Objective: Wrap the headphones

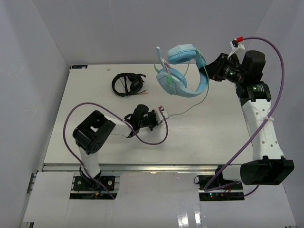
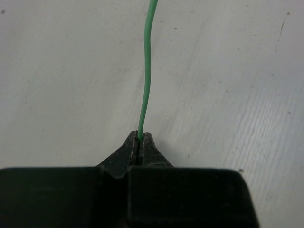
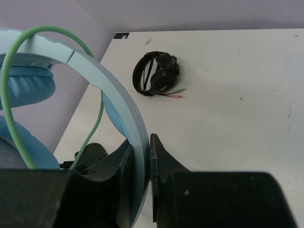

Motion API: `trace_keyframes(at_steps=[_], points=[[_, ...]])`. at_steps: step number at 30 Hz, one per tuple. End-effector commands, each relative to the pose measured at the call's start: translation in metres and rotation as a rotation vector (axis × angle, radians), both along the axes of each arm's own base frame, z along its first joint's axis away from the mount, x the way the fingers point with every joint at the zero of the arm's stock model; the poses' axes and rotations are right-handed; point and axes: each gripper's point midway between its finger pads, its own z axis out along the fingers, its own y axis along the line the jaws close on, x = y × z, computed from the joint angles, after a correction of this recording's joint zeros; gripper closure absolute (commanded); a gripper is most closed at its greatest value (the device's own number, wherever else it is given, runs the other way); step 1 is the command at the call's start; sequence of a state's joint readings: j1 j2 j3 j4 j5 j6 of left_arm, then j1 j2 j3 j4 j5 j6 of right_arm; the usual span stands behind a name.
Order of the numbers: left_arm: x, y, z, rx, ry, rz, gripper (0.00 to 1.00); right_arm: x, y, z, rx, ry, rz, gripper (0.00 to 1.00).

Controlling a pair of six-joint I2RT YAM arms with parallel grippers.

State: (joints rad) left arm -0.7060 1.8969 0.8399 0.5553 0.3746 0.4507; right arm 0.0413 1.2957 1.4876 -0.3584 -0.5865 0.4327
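Note:
The light blue headphones (image 1: 183,71) hang in the air over the table's far right, held by their wide band (image 3: 118,104). My right gripper (image 1: 212,71) is shut on that band; in the right wrist view (image 3: 141,152) the jaws clamp the band between them. The thin green cable (image 1: 190,108) loops over the band and cups (image 3: 14,61), then runs down and left across the table. My left gripper (image 1: 159,116) is low over the table's middle, shut on the cable. In the left wrist view (image 2: 140,137) the cable (image 2: 146,71) runs straight out from the closed tips.
Smaller black headphones (image 1: 127,84) lie on the far left-middle of the white table (image 1: 213,137), also seen in the right wrist view (image 3: 156,78), with their plugs beside them. Grey walls enclose the table at the back and sides.

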Motion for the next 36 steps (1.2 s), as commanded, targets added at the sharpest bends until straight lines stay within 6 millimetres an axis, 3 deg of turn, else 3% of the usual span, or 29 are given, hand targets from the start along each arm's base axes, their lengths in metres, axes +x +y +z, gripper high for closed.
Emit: trace_keyframes(at_steps=[1,3,9,12,14,21,25,27,29,32,36], points=[[-0.009,0.02,0.071,-0.115,-0.11,0.006,1.0,-0.008,-0.003,0.035,-0.005,-0.12,-0.021,0.92],[-0.028,0.023,0.094,-0.157,-0.132,-0.049,1.0,-0.004,-0.009,0.033,-0.031,-0.129,-0.059,0.92],[-0.092,0.032,0.118,-0.204,-0.104,-0.21,1.0,0.014,-0.022,0.021,-0.094,-0.122,-0.133,0.92],[-0.112,0.04,0.126,-0.204,-0.115,-0.241,1.0,0.021,-0.027,0.021,-0.117,-0.131,-0.158,0.92],[-0.115,0.048,0.132,-0.212,-0.14,-0.22,1.0,0.024,-0.031,0.024,-0.136,-0.146,-0.174,0.92],[-0.115,0.064,0.096,-0.139,-0.103,-0.172,1.0,0.013,-0.023,0.04,-0.139,-0.201,-0.115,0.92],[-0.108,0.061,0.113,-0.193,-0.129,-0.152,1.0,0.014,-0.027,0.028,-0.177,-0.184,-0.121,0.92],[-0.103,0.056,0.133,-0.221,-0.113,-0.141,1.0,0.019,-0.03,0.002,-0.227,-0.125,-0.115,0.92],[-0.094,0.048,0.166,-0.258,-0.107,-0.128,1.0,0.024,-0.032,-0.027,-0.259,-0.049,-0.1,0.92],[-0.092,0.043,0.202,-0.315,-0.048,-0.098,1.0,0.027,-0.032,-0.076,-0.312,0.046,-0.065,0.92],[-0.096,0.042,0.25,-0.385,-0.004,-0.081,1.0,0.026,-0.036,-0.123,-0.388,0.105,-0.058,0.92]])
